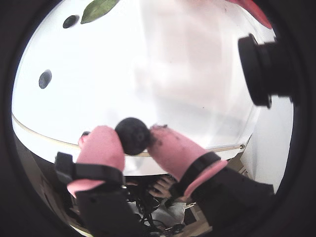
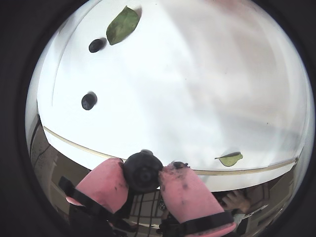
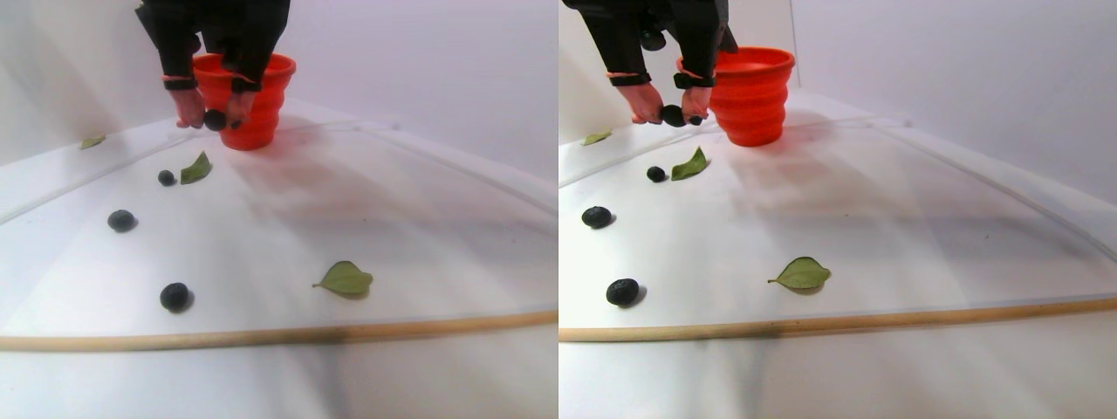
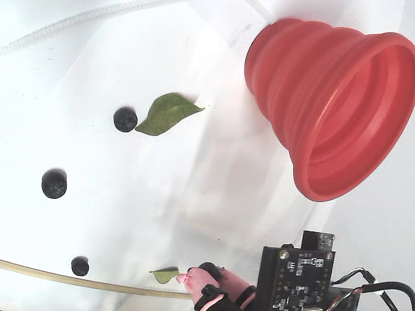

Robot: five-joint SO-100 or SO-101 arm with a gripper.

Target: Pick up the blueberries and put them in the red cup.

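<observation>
We had our pink-padded gripper (image 1: 134, 143) pinching one small round dark blueberry (image 1: 132, 136) up off the white surface (image 3: 366, 209), well in front of the big red ribbed silicone cup (image 3: 262, 96).

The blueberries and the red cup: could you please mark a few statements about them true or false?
1. The gripper holds a blueberry. True.
2. Three blueberries lie on the table. True.
3. The red cup lies tipped over. False: in the stereo pair view it stands upright.
4. The held blueberry is above the cup's rim. False: it hangs well in front of the cup, not over the rim.
5. Green leaves lie on the table. True.
</observation>
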